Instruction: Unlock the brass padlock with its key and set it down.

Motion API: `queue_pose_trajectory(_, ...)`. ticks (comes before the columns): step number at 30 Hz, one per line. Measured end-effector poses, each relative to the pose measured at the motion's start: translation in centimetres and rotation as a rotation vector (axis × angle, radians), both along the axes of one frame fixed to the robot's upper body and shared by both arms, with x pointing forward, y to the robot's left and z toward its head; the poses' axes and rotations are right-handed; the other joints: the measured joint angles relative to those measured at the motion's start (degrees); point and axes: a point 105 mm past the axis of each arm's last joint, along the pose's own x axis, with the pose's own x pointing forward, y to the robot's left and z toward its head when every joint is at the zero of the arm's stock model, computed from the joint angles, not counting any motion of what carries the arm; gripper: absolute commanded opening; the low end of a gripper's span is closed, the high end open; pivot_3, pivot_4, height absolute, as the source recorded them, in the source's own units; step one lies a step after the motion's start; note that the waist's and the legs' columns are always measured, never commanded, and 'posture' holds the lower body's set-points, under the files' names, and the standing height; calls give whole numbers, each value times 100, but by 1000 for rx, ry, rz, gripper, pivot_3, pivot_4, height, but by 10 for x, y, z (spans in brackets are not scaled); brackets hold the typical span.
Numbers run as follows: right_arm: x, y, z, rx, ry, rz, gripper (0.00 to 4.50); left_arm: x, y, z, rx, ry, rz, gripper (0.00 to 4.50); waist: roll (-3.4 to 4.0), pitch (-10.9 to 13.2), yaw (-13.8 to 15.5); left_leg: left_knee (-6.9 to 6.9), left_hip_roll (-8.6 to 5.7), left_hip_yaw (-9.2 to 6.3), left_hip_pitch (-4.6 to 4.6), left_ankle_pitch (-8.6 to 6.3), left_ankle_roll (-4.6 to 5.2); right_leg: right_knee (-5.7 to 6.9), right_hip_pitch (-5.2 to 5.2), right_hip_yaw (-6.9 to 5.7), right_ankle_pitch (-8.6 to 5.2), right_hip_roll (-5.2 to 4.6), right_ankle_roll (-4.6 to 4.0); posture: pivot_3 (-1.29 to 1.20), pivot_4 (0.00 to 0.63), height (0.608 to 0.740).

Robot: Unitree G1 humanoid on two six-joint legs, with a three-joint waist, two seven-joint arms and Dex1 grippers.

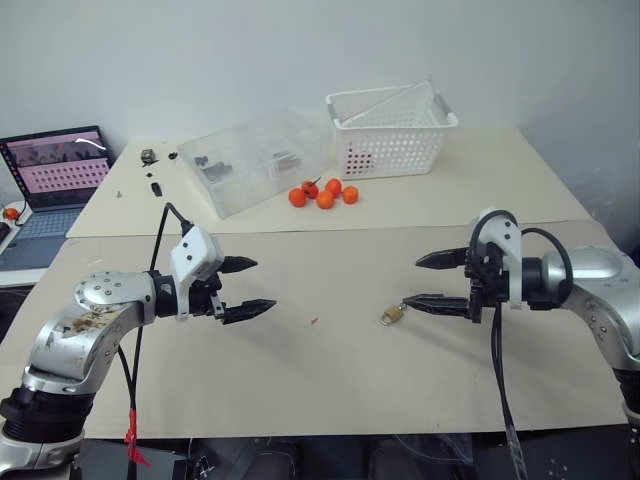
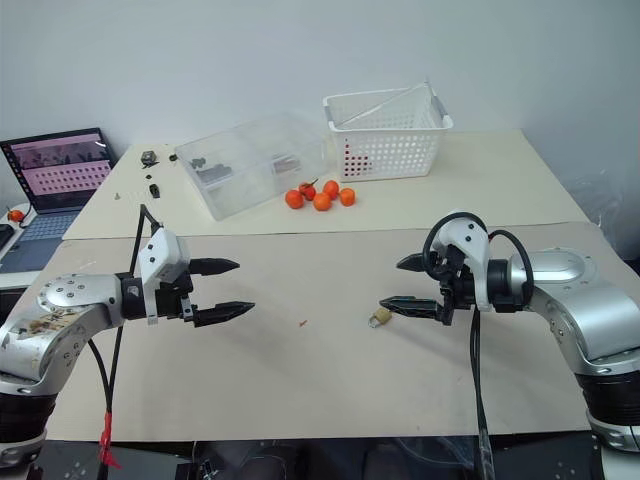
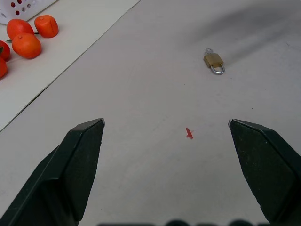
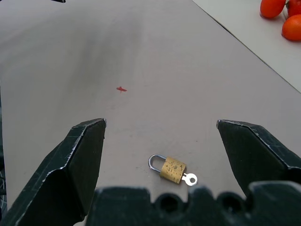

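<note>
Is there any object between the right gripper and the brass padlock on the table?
Nothing visible does. The brass padlock, with the key in its body, lies on bare table just below the open right gripper. The nearest thing, a small red mark, lies beyond it.

Open beige table [image 1: 330, 380] stretches between the left claw [image 1: 245, 287] and right claw [image 1: 432, 280], broken by the small brass padlock [image 1: 391, 315] with its silver key [image 4: 190, 179] inserted. Orange fruits [image 1: 324, 192], a clear plastic box [image 1: 255, 160] and a white perforated basket [image 1: 391, 130] crowd the far side.
</note>
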Motion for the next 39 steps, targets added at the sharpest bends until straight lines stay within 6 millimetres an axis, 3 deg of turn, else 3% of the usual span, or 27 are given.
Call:
queue_pose_trajectory(4, 3, -2, -6, -24, -15, 24, 4451, 6, -1, 1, 17, -6, -11, 4500, -7, 1, 8, 4, 0, 16, 3, 0, 0, -2, 1, 4, 4, 6, -6, 0, 150, 740)
queue_pose_trajectory(12, 25, -6, -65, -215, -22, 205, 4451, 13, 0, -17, 168, -17, -38, 4500, -19, 9, -47, 0, 9, 51, 21, -1, 1, 2, -12, 49, 12, 38, -17, 0, 150, 740)
queue_pose_trajectory(22, 54, 6, -77, -256, -105, 326, 4451, 11, 4, -14, 168, -31, 9, 4500, -22, 11, -35, -2, 48, 64, 40, -6, -5, 6, -11, 83, 24, 59, -36, 0, 150, 740)
queue_pose_trajectory(36, 55, 9, -98, -307, -71, 426, 4451, 6, 10, -13, 165, -40, 58, 4500, -20, 10, -31, -2, 79, 79, 52, -13, -12, 10, -11, 108, 42, 92, -65, 0, 150, 740)
queue_pose_trajectory(39, 55, 9, -100, -303, -57, 432, 3617, 5, 10, -14, 165, -38, 60, 4500, -20, 10, -41, -2, 89, 84, 53, -15, -14, 10, -12, 116, 50, 103, -78, 0, 150, 740)
